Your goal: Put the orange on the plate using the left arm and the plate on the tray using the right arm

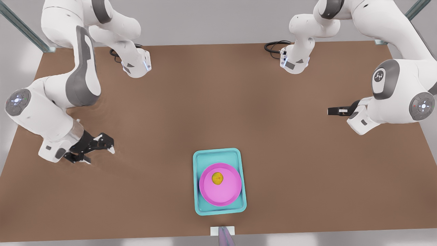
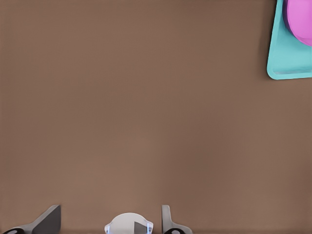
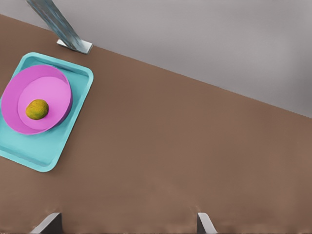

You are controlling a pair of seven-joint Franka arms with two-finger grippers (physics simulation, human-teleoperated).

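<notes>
The orange (image 1: pixel 217 178) lies on the pink plate (image 1: pixel 222 196), a little off its middle. The plate sits inside the teal tray (image 1: pixel 201 160) near the table's front edge. My left gripper (image 1: pixel 101 155) hangs over the table at the front view's right, open and empty, well away from the tray. In the left wrist view a tray corner (image 2: pixel 287 58) and the plate's edge (image 2: pixel 302 19) show. My right gripper (image 1: pixel 329 111) is at the front view's left, pointing down at the table. The right wrist view shows its fingers (image 3: pixel 204 223) wide apart, with the orange (image 3: pixel 37 109), plate (image 3: pixel 48 83) and tray (image 3: pixel 48 156) far off.
Both arm bases (image 1: pixel 136 65) (image 1: pixel 293 65) stand at the back of the brown table, each with a black cable beside it. A metal post (image 1: pixel 223 235) rises at the front edge just past the tray. Bare table lies between each gripper and the tray.
</notes>
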